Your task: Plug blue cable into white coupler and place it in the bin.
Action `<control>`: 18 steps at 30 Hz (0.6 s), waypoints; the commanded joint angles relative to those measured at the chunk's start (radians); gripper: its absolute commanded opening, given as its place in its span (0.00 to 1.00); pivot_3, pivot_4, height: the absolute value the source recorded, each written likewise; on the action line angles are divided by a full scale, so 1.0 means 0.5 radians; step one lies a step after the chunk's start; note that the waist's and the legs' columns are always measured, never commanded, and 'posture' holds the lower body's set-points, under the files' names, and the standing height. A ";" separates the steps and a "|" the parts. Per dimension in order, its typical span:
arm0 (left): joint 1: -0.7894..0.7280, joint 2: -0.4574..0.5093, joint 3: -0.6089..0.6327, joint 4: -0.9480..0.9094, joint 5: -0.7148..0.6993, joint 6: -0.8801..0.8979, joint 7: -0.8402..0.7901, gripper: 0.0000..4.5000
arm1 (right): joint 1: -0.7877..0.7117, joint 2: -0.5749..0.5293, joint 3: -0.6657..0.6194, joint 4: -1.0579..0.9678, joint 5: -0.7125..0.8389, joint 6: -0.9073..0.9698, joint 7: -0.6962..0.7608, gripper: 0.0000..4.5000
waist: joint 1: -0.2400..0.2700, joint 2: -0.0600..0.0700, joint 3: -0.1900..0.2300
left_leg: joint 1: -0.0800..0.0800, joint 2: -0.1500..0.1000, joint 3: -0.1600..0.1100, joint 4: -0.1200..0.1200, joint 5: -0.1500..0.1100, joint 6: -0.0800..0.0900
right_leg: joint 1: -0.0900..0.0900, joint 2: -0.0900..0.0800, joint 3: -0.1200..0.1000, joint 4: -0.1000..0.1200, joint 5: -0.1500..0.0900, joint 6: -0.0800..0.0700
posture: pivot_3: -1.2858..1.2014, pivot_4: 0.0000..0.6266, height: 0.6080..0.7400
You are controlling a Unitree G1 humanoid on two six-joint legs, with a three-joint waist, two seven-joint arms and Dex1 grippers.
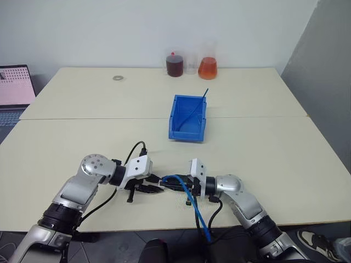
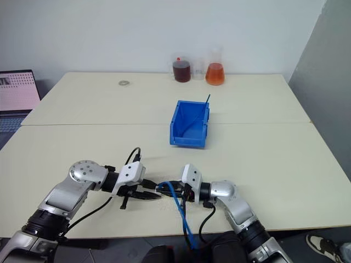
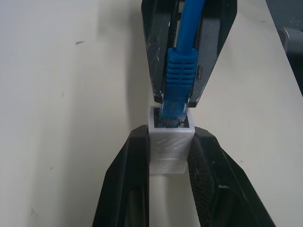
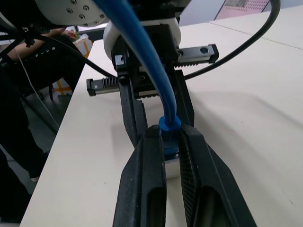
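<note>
I see my right end effector (image 3: 182, 94) clamping the thin light-blue cable (image 3: 179, 71) by its plug, nose-to-nose and in line with the tiny white boxy plastic coupler (image 3: 169, 142) pinched in my left end effector (image 3: 168, 156), the plug tip just entering the socket.

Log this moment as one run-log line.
phase: plugging | left claw: shut on white coupler | right claw: shut on blue cable, plug in socket | bin: awaiting

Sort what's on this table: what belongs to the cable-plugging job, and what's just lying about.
Job:
- blue cable, plug end at the coupler's socket, held by the right hand
- white coupler, clamped in the left hand
- bin, mid-table

Lying about:
- flasks of red and orange liquid
- small ring
- laptop
</note>
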 commanded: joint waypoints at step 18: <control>0.065 0.015 0.055 -0.174 -0.022 -0.013 0.087 0.45 | -0.003 -0.005 0.148 0.191 -0.150 0.102 0.071 0.02 | -0.010 0.001 -0.001 | 0.002 0.000 0.000 -0.002 0.000 0.001 | 0.000 0.000 0.000 0.001 0.000 -0.001 | 0.52 0.24 1.00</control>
